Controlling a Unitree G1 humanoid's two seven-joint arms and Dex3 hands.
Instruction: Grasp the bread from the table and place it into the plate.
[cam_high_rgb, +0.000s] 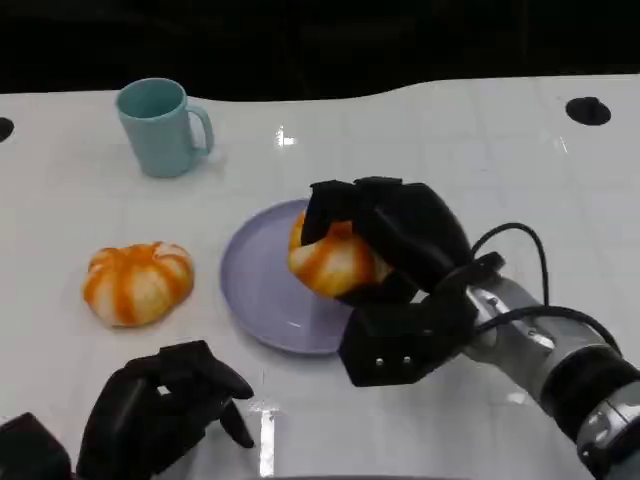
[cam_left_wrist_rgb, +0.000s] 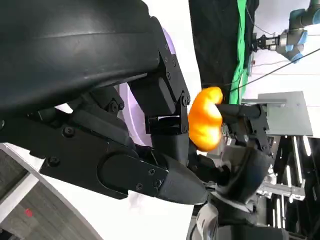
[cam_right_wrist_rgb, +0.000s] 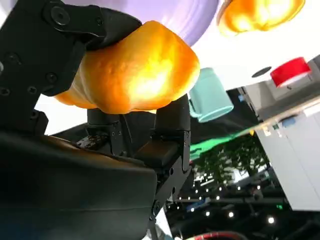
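My right hand (cam_high_rgb: 395, 235) grips an orange-and-white bread roll (cam_high_rgb: 332, 262) over the right part of the lavender plate (cam_high_rgb: 255, 285). The right wrist view shows the same roll (cam_right_wrist_rgb: 135, 75) clasped between the black fingers (cam_right_wrist_rgb: 170, 130), with the plate (cam_right_wrist_rgb: 165, 15) behind it. I cannot tell whether the roll touches the plate. A second, similar roll (cam_high_rgb: 137, 282) lies on the table left of the plate. My left hand (cam_high_rgb: 165, 405) hovers near the front edge with its fingers curled and nothing in it. In the left wrist view the held roll (cam_left_wrist_rgb: 205, 120) shows beyond my left hand (cam_left_wrist_rgb: 125, 125).
A light blue mug (cam_high_rgb: 160, 125) stands at the back left of the white table (cam_high_rgb: 450, 150). A black round fitting (cam_high_rgb: 587, 110) sits at the back right, and a black cable (cam_high_rgb: 520, 260) loops off my right forearm.
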